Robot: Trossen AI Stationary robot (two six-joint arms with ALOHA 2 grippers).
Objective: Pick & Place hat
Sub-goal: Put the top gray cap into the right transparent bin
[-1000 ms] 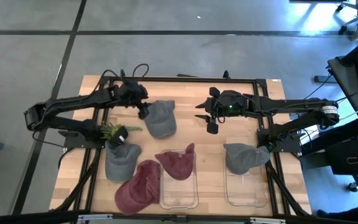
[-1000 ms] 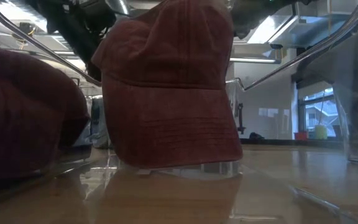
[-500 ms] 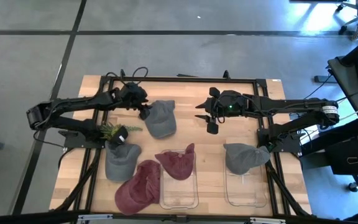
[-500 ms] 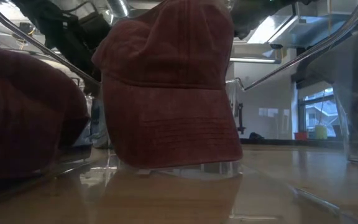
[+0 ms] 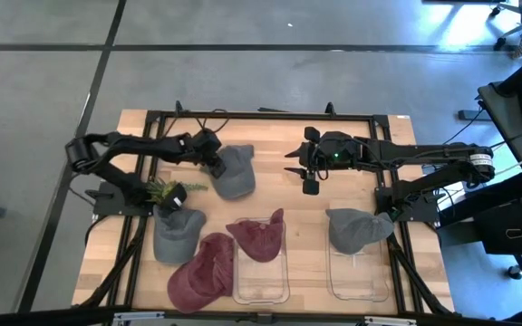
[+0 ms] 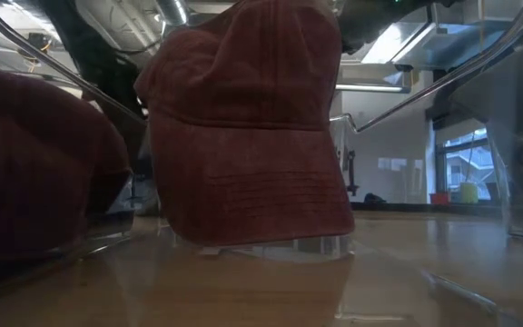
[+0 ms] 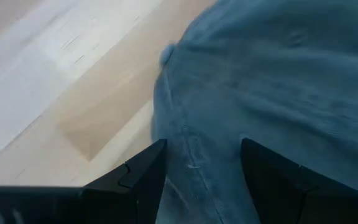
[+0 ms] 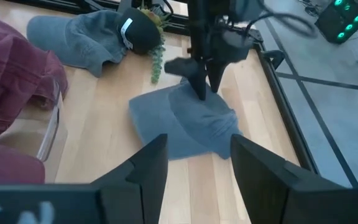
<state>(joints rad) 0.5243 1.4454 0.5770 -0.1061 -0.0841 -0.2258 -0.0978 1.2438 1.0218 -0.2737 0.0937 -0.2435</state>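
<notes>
- We see the left gripper down on the grey hat at the table's back-centre — fingers spread astride a fold.
- Risk: closing on thin fabric alone, so the hat slips free.
- Right gripper waits, fingers parted.

Bare wood lies open between the bins.

My count, high view: 5 caps on the table. 3 grey: one under my left pincer, one by the plant, one on the right bin. 2 red: one on the left bin, one beside it. 2 clear bins. 1 small plant. 2 arms, mine.
</notes>
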